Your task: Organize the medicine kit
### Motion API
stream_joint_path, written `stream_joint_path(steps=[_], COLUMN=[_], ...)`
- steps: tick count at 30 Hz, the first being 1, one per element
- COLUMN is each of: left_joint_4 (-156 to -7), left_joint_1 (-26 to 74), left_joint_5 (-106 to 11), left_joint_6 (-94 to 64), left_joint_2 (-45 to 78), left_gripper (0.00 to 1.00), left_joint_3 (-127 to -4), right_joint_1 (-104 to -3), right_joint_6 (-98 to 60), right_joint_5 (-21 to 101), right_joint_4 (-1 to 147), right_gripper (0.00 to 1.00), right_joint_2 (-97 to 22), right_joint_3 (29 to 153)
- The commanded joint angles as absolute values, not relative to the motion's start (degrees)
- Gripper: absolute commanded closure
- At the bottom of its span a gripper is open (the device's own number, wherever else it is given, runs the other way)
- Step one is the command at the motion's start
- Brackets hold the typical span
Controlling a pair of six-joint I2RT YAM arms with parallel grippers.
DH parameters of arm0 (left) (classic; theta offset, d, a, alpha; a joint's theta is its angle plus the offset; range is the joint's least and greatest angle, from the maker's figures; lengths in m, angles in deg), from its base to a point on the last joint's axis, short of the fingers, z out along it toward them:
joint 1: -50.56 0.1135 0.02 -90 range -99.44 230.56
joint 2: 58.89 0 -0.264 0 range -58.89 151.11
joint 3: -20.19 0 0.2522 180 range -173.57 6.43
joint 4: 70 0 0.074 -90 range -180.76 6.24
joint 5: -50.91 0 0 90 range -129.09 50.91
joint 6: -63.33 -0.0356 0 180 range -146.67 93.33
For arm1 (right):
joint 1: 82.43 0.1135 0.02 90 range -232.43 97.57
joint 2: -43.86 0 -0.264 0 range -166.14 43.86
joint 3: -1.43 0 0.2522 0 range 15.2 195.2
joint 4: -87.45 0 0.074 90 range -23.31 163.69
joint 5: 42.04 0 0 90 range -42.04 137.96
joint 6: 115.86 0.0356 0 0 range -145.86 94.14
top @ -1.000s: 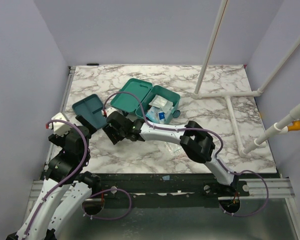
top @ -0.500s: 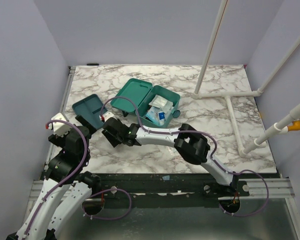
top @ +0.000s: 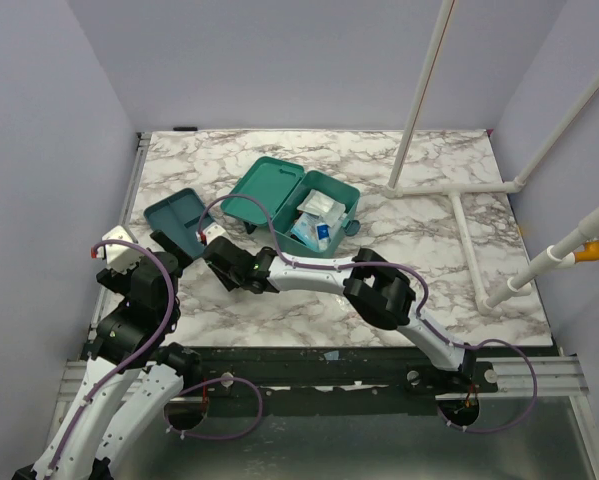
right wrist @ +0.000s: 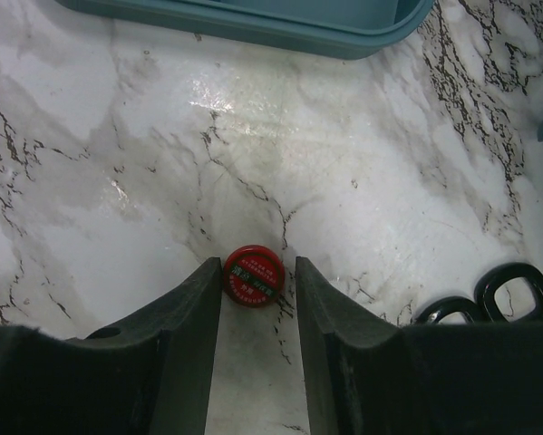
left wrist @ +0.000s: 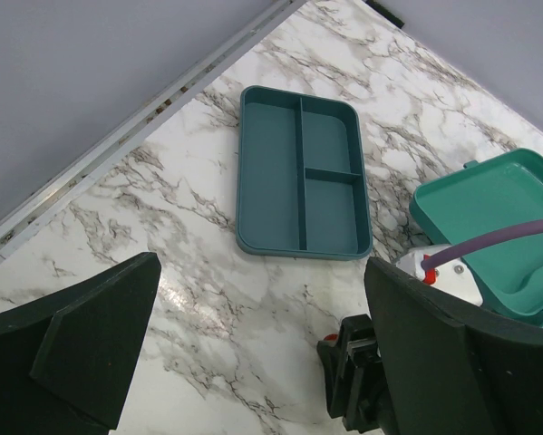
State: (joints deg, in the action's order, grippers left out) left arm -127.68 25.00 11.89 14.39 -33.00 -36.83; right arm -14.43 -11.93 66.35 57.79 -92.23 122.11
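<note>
The medicine kit [top: 264, 190] lies open at mid-table, lid flat to the left, with white packets and a blue item [top: 319, 225] in its base. Its lid [left wrist: 493, 213] shows in the left wrist view too. A small round red tin [right wrist: 254, 275] sits on the marble between the fingers of my right gripper [right wrist: 257, 265]. The left finger touches the tin and a thin gap remains at the right finger. From above, my right gripper [top: 219, 262] is low, just right of the tray. My left gripper [left wrist: 260, 272] hangs wide open and empty above the marble.
A shallow dark teal compartment tray [top: 179, 215], empty, lies left of the kit; its edge [right wrist: 253, 20] is just ahead of the tin. Two black loops [right wrist: 489, 294] lie right of my right gripper. White pipes [top: 459, 215] cross the table's right side.
My right arm has lowered a little, and its jaws have narrowed around the red tin. The left arm has stayed still.
</note>
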Motion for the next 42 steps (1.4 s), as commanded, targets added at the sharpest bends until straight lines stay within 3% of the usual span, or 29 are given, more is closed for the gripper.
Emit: stream_joint_path(steps=[1, 8, 13, 42], left_joint_4=[-128.2, -128.1, -128.1, -128.5], left_joint_1=[25.3, 25.3, 25.3, 25.4], left_joint_5=[12.9, 12.6, 12.5, 13.7], left_joint_6=[14.5, 14.5, 14.5, 14.5], left_joint_2=[-33.3, -33.1, -32.9, -31.7], left_gripper=[0.01, 0.01, 0.01, 0.02], left_joint_3=[-37.4, -37.4, -37.4, -37.6], right_joint_1=[-13.7, -13.7, -13.7, -16.9], right_joint_6=[-12.2, -12.2, -12.6, -23.4], right_joint_5=[67.8, 66.9, 66.8, 66.9], right_joint_4=[58.1, 58.1, 59.9, 71.1], right_gripper=[0.63, 0.81, 0.84, 0.84], right_joint_2=[-94.2, -94.0, -91.9, -101.4], right_joint_3=[123.3, 123.2, 122.7, 141.9])
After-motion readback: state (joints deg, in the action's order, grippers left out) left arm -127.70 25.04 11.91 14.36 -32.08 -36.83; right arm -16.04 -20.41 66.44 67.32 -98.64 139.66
